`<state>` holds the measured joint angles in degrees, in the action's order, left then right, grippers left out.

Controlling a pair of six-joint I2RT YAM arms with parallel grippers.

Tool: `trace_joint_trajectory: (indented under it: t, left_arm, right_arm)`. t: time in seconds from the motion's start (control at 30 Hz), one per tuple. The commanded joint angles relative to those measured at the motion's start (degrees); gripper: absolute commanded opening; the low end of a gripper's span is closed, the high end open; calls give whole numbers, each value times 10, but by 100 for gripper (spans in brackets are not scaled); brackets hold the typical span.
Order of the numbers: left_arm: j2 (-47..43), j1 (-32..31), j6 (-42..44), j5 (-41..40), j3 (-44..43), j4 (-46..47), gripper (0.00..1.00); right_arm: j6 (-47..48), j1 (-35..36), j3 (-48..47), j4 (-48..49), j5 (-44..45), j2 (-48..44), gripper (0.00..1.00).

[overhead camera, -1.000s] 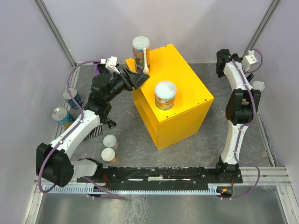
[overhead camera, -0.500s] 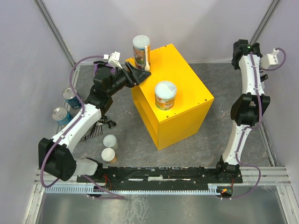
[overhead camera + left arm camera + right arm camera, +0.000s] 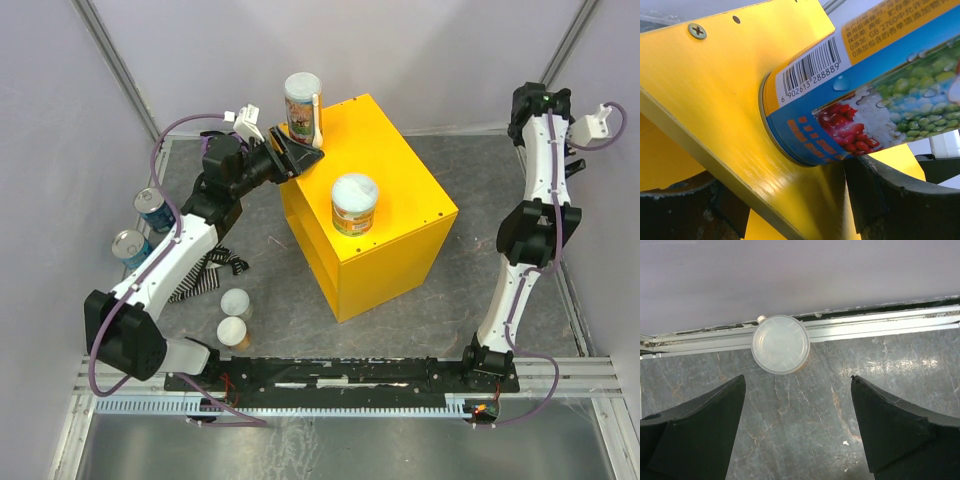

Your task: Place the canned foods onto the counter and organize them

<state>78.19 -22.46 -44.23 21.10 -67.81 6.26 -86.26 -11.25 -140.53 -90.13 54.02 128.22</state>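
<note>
Left of the yellow bench [image 3: 390,160] you've got two blue tins [image 3: 153,210] and two pale-lidded tubs [image 3: 236,303] not yet up. Your left end effector [image 3: 303,135] is part-open at the foot of the tall can [image 3: 302,100], base down on the bench's far-left corner. A short can [image 3: 354,203] sits mid-top. Right of the bench, the right end effector [image 3: 797,377] gapes wide and empty over a white-lidded tub [image 3: 780,344]. So roughly two of seven done, I'd say.

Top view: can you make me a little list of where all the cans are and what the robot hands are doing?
On counter: short tub; tall can at its far left corner
Left gripper: part-open at the foot of the tall can
Right gripper: open, above the floor by a white-lidded tub
Floor, left side: two blue tins, two pale-lidded tubs
</note>
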Motion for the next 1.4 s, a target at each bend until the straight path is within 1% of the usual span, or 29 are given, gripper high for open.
trace_joint_trajectory:
  t: [0.0, 0.13, 0.17, 0.27, 0.4, 0.47, 0.5, 0.57, 0.73, 0.8, 0.87, 0.93, 1.0, 1.07, 1.13, 1.17, 1.23, 1.27, 1.33, 1.37]
  left_arm:
    - [9, 2, -2, -8, -44, 35, 74]
    - [17, 1, -1, -8, -48, 44, 74]
    - [18, 1, -1, -8, -47, 47, 74]
    - [21, 1, -3, -12, -32, 71, 74]
    - [24, 1, -6, -29, -14, 97, 74]
    - [29, 1, -4, -36, -9, 103, 74]
    - [33, 1, -4, -35, -10, 102, 74]
    - [41, 1, -1, -26, -17, 89, 74]
    - [49, 3, 14, -9, -17, 93, 74]
    - [35, 3, 15, -10, 0, 110, 74]
    - [19, 4, 28, -17, 10, 106, 74]
    - [9, 11, 35, -21, 6, 92, 74]
    - [3, 14, 40, -30, -2, 89, 74]
    - [1, 17, 41, -39, -11, 87, 74]
    - [4, 19, 45, -38, -29, 74, 74]
    - [5, 20, 45, -40, -31, 77, 74]
    - [5, 20, 39, -43, -27, 92, 74]
    - [6, 20, 35, -42, -26, 97, 74]
    - [7, 20, 29, -38, -24, 103, 74]
    - [7, 20, 29, -37, -24, 105, 74]
  right_arm:
    - [115, 4, 46, 111, 60, -42, 93]
    - [268, 8, 163, 329, 114, -95, 91]
    - [303, 8, 180, 370, 127, -101, 91]
    - [372, 13, 200, 449, 170, -96, 91]
    - [463, 12, 230, 576, 188, -80, 92]
    - [512, 10, 228, 624, 201, -60, 93]
    - [527, 6, 225, 637, 211, -52, 94]
    - [498, -2, 232, 621, 198, -53, 94]
    - [533, -3, 326, 753, 203, -83, 92]
    - [526, -3, 324, 757, 213, -82, 92]
    - [503, -3, 310, 736, 215, -76, 92]
    - [480, -5, 277, 696, 214, -60, 92]
    - [437, -7, 228, 628, 211, -39, 91]
    - [452, -8, 189, 603, 199, -18, 90]
    - [478, -9, 171, 595, 195, -10, 91]
    - [495, -10, 176, 604, 193, -15, 99]
    - [542, -13, 217, 666, 208, -35, 99]
    - [540, -17, 237, 684, 199, -47, 99]
    - [485, -34, 266, 656, 160, -68, 99]
    - [469, -39, 277, 651, 154, -76, 99]
